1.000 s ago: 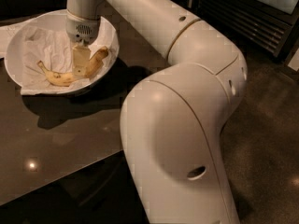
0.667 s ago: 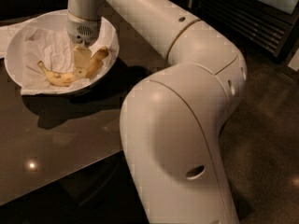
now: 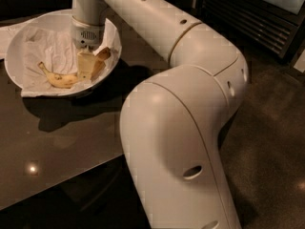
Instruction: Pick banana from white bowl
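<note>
Reaching down into the white bowl (image 3: 16,75), our gripper (image 3: 95,65) sits toward its 3 o'clock side, right over the middle of the banana (image 3: 59,79), which lies at 6 o'clock on crumpled paper (image 3: 52,51). Whether it grips, we cannot tell. Outward: glossy dark table (image 3: 47,147), dark floor (image 3: 276,128) at 3 o'clock.

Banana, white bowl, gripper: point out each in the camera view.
banana (image 3: 59,79): camera view, mid-body, on the yellow peel.
white bowl (image 3: 13,56): camera view, bare left inner wall.
gripper (image 3: 90,68): camera view, inside the bowl over the banana's middle, on its tan lower part.
</note>
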### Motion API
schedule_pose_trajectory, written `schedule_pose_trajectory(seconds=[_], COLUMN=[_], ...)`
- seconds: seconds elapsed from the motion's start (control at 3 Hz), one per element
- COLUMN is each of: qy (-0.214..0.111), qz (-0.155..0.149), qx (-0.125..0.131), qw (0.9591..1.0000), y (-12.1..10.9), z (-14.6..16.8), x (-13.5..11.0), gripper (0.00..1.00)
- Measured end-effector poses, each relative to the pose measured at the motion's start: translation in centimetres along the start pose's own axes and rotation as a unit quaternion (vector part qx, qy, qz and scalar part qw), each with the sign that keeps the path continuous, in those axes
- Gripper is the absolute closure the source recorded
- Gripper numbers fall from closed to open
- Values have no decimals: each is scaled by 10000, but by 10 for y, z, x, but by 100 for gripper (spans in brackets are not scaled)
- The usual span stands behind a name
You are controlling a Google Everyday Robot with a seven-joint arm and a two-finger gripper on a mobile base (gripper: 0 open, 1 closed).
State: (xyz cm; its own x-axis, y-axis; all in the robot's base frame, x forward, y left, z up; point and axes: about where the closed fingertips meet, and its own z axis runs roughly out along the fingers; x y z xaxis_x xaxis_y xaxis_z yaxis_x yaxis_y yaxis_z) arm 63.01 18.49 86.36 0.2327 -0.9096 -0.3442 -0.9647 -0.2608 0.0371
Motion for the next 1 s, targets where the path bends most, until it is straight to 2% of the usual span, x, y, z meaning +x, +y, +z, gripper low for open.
schedule_pose_trajectory(seconds=[0.33, 0.67, 1.0], qy=[22, 68, 136], qz=[-17, -44, -83], qx=[-41, -50, -22], qw=[10000, 10000, 9999], y=[-2, -4, -5], z=[4, 5, 6], x=[1, 1, 0], gripper=[45, 63, 87])
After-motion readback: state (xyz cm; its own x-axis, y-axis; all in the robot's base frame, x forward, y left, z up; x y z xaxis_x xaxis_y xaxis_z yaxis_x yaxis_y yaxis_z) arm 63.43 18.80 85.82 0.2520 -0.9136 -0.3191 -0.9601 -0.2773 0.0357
